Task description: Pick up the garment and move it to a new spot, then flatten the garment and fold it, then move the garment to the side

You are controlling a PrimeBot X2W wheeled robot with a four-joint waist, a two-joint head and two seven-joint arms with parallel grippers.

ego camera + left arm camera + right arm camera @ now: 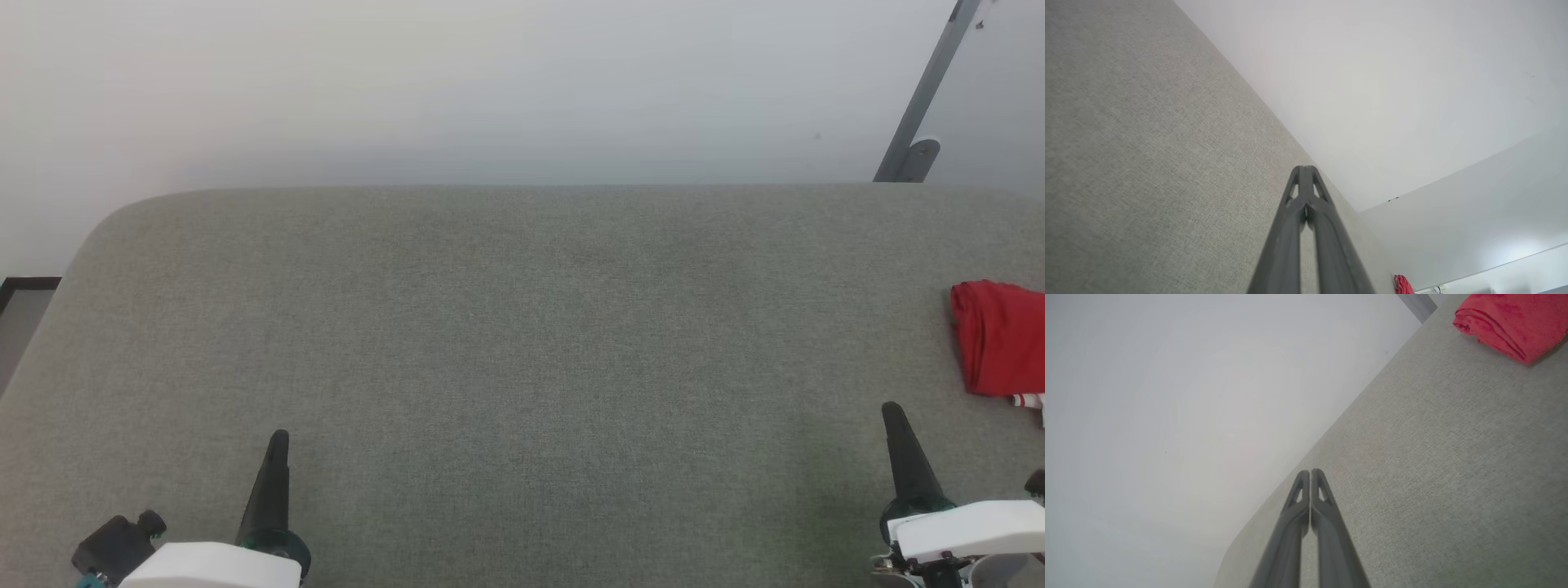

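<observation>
Garment (1000, 339) lies as a compact red bundle at the far right edge of the grey fabric table (522, 327), with a bit of white-red striped trim poking out at its near corner. Left gripper (278, 441) and right gripper (892, 410) are both closed, fingers pressed together, holding nothing, low at the near edge. Right one is near the garment but apart from it; left is well apart. Reads as folded and set aside, so the step in hand is likely just parking the arms. To do it well: keep both arms clear, no rightward sweep past the bundle, since a brushing finger could drag the top layer and open the fold.
</observation>
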